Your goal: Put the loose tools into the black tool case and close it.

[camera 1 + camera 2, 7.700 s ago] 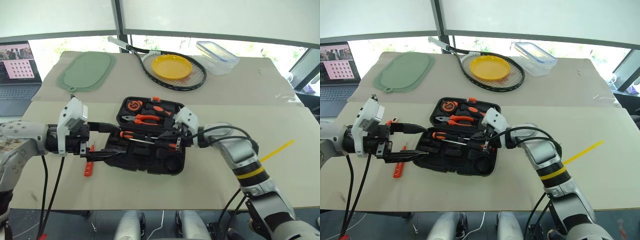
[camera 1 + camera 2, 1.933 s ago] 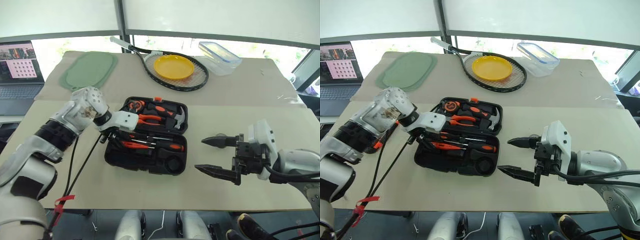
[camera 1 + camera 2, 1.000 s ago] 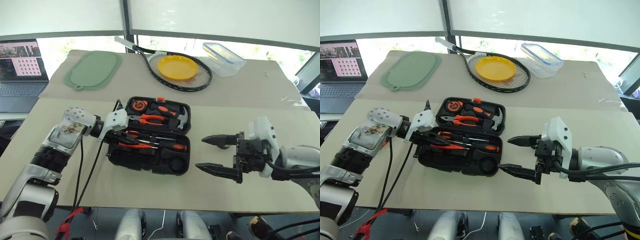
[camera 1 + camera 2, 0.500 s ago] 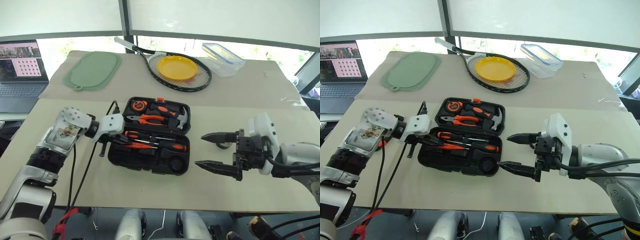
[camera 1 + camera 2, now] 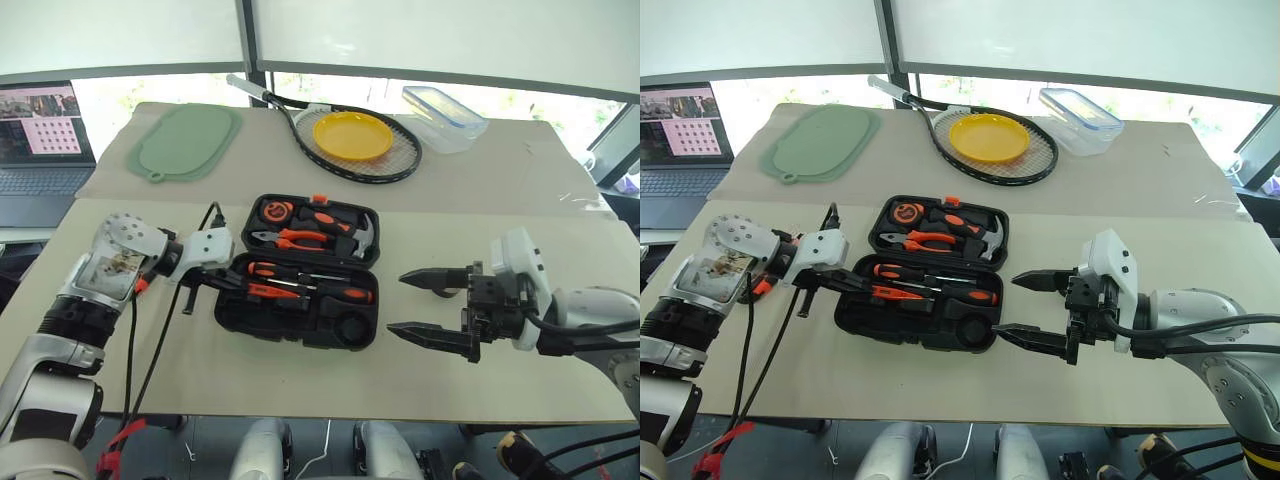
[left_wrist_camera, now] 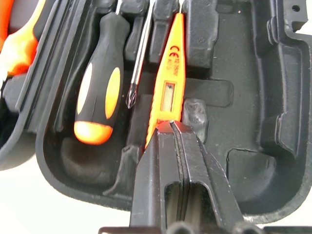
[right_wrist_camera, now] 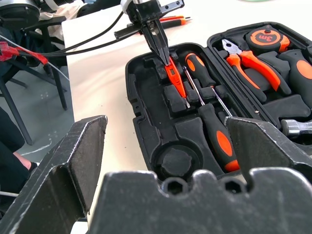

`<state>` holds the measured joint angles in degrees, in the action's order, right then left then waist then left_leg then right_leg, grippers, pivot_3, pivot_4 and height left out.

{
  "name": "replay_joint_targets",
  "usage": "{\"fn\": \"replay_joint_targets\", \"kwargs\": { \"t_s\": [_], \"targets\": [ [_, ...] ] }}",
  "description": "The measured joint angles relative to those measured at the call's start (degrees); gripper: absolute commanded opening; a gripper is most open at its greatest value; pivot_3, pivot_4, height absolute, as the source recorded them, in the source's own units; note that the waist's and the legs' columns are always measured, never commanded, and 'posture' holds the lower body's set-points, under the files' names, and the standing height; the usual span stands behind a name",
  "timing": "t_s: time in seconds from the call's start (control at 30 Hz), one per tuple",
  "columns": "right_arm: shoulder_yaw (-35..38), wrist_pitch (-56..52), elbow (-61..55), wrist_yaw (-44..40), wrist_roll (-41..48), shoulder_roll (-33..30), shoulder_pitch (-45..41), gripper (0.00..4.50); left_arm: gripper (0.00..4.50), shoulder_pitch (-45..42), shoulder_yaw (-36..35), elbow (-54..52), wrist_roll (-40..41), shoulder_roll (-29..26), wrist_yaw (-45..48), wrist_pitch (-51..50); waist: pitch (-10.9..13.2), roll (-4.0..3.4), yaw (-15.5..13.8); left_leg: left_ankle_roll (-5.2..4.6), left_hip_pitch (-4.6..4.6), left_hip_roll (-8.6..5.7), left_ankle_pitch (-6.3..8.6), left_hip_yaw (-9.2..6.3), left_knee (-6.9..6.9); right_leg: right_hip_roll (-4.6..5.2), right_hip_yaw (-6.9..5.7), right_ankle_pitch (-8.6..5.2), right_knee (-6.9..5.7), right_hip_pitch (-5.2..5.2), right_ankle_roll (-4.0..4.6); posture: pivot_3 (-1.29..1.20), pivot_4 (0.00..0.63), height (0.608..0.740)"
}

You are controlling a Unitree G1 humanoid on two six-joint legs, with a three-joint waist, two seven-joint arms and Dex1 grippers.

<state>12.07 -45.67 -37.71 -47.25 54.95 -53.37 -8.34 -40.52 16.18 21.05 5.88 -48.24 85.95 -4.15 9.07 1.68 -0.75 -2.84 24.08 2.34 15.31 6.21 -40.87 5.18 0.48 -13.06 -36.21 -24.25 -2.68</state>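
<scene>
Case: black tool case (image 5: 300, 320) lies open on the table (image 5: 480, 215), lid half away from the robot, front half toward it.
Tester: slim all-orange tester screwdriver (image 6: 167, 83) lies in the front half, its near end right at the left fingertips (image 6: 171, 127); contact or a pinch cannot be told.
Left gripper (image 5: 238, 285): fingers pressed together, no gap, tips inside the case's left edge.
Screwdrivers: two with black-orange handles in the front half, one (image 6: 100, 95) just beside the tester, the other (image 7: 217, 136) further right.
Lid half: orange-handled pliers (image 5: 295, 238), tape measure (image 5: 273, 210), hammer (image 5: 365, 240).
Right gripper (image 5: 425, 304): jaws spread wide, nothing between them, right of the case and clear of it.
</scene>
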Motion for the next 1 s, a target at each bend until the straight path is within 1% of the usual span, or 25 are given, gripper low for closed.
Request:
{"fn": "replay_joint_targets", "kwargs": {
  "t_s": [0.2,0.3,0.37,0.43,0.47,0.53,0.57,0.6,0.63,0.67,0.7,0.73,0.77,0.83,0.87,0.97,1.0],
  "targets": [
    [0.0,0.0,0.0,0.0,-0.2,0.4,0.0,4.5,0.04,0.0,-1.8,-0.5,3.5,1.9,1.3,-9.0,0.0,0.01,0.1,-0.01,0.08,0.02,0.0,-0.01,-0.01,-0.02,-0.01,0.01,0.0,-0.06,-0.01,0.0,0.15,0.738],
    [-0.1,0.4,0.0,0.0,-0.6,0.8,-0.1,4.5,0.04,-0.1,-6.5,-3.5,8.0,0.3,0.7,-17.5,0.0,0.04,0.2,0.0,0.11,0.11,0.0,-0.03,-0.01,-0.05,0.0,0.01,0.01,-0.12,-0.01,0.0,0.15,0.738],
    [-0.5,1.0,0.6,0.0,-1.8,1.3,-1.6,4.5,0.57,0.4,-10.8,-6.5,10.4,-1.3,-1.8,-22.4,0.0,0.04,0.5,0.0,0.1,0.14,0.0,-0.03,0.0,-0.05,0.03,0.01,0.0,-0.12,-0.01,0.0,0.15,0.738],
    [-1.0,1.9,1.9,0.0,-2.6,2.3,-4.6,4.5,1.07,3.8,-16.3,-11.6,12.9,-3.3,-5.4,-27.2,0.0,0.03,1.0,0.0,0.05,0.2,0.0,-0.02,0.03,-0.04,0.07,0.01,0.0,-0.11,-0.02,0.0,0.15,0.738],
    [-1.7,1.9,2.7,0.1,-2.7,2.7,-6.2,4.5,1.52,6.8,-19.5,-14.5,14.3,-4.3,-7.2,-29.7,0.0,0.02,1.3,0.0,0.03,0.21,0.0,-0.02,0.07,-0.04,0.09,0.01,0.03,-0.11,-0.01,0.0,0.15,0.738],
    [-3.0,2.0,4.7,-0.1,-3.2,3.7,-9.2,4.5,2.18,16.0,-27.4,-21.2,16.9,-5.1,-11.7,-35.5,0.0,0.01,1.7,0.01,0.01,0.26,0.0,0.01,0.12,-0.03,0.1,0.0,0.02,-0.13,0.0,0.0,0.15,0.738],
    [-3.6,2.0,5.4,-0.2,-3.7,3.9,-10.0,4.5,2.6,19.4,-29.9,-23.5,17.6,-5.2,-13.5,-37.5,0.0,0.02,1.7,0.02,0.02,0.27,0.0,0.0,0.12,-0.04,0.07,0.0,0.02,-0.14,0.0,0.0,0.15,0.738],
    [-5.2,2.0,6.5,-0.8,-4.3,4.4,-11.7,4.5,2.91,25.1,-34.6,-27.3,18.3,-5.3,-15.9,-39.9,0.0,0.04,1.7,0.02,0.03,0.29,0.0,0.02,0.12,-0.03,0.07,0.0,0.04,-0.16,0.01,0.0,0.15,0.738],
    [-5.8,2.0,6.9,-1.3,-4.5,4.5,-12.2,4.5,3.24,28.5,-37.5,-29.4,18.6,-5.1,-17.3,-41.2,0.0,0.04,1.7,0.02,0.03,0.29,0.0,0.05,0.13,-0.01,0.08,-0.01,0.04,-0.16,0.01,0.0,0.15,0.738],
    [-7.3,2.0,7.7,-2.4,-5.1,4.8,-13.5,4.5,3.74,33.8,-42.3,-32.5,18.9,-4.7,-19.2,-42.7,0.0,0.04,1.7,0.02,0.02,0.29,0.0,0.05,0.12,0.0,0.06,-0.01,0.05,-0.16,0.01,0.0,0.15,0.738],
    [-7.7,2.1,8.0,-2.9,-5.4,4.9,-13.9,4.5,4.03,36.6,-44.9,-34.2,18.9,-4.3,-20.4,-43.5,0.0,0.04,1.6,0.02,0.02,0.28,0.01,0.05,0.13,0.02,0.06,-0.01,0.05,-0.16,0.01,0.0,0.15,0.738],
    [-9.4,2.3,9.4,-4.3,-6.0,5.4,-15.7,4.5,4.33,41.6,-49.6,-36.6,18.7,-3.5,-22.4,-44.1,0.0,0.04,1.4,0.02,-0.01,0.27,0.01,0.04,0.13,0.04,0.02,-0.01,0.04,-0.12,0.02,0.0,0.15,0.738],
    [-9.8,2.6,10.0,-5.2,-6.5,5.7,-16.5,4.5,4.42,44.6,-52.3,-37.5,18.3,-2.8,-23.4,-44.0,0.0,0.04,1.5,0.03,-0.03,0.28,0.01,0.06,0.14,0.05,0.03,0.03,0.09,-0.14,0.07,0.0,0.15,0.738],
    [-11.7,3.4,12.4,-7.9,-7.6,6.2,-19.1,4.5,4.42,52.6,-59.3,-38.0,16.1,-0.6,-26.1,-43.5,0.0,0.05,1.4,0.04,-0.15,0.29,0.02,0.11,0.18,0.07,0.0,0.03,0.08,-0.07,0.12,0.0,0.15,0.738],
    [-12.3,3.6,13.7,-9.1,-8.4,6.4,-19.9,4.5,4.42,55.1,-61.8,-37.9,15.3,-0.1,-27.2,-43.4,0.0,0.07,1.2,0.06,-0.15,0.29,0.0,0.04,0.18,0.08,-0.09,0.02,0.06,-0.04,0.15,0.0,0.15,0.738],
    [-13.9,4.0,15.4,-10.9,-9.6,7.4,-21.6,4.5,4.42,56.0,-62.9,-38.0,15.0,-0.1,-29.2,-43.0,0.0,0.06,-0.3,0.13,-0.34,0.27,-0.01,-0.02,0.18,0.21,-0.29,-0.05,0.09,-0.08,0.34,0.0,0.15,0.738],
    [-14.0,4.1,15.5,-11.5,-9.8,7.8,-21.8,4.5,4.42,55.8,-62.6,-37.9,15.0,-0.3,-29.7,-42.9,0.0,0.06,-0.5,0.13,-0.33,0.28,-0.01,-0.03,0.18,0.24,-0.32,-0.2,0.11,-0.09,0.68,0.0,0.15,0.738]
  ]
}}
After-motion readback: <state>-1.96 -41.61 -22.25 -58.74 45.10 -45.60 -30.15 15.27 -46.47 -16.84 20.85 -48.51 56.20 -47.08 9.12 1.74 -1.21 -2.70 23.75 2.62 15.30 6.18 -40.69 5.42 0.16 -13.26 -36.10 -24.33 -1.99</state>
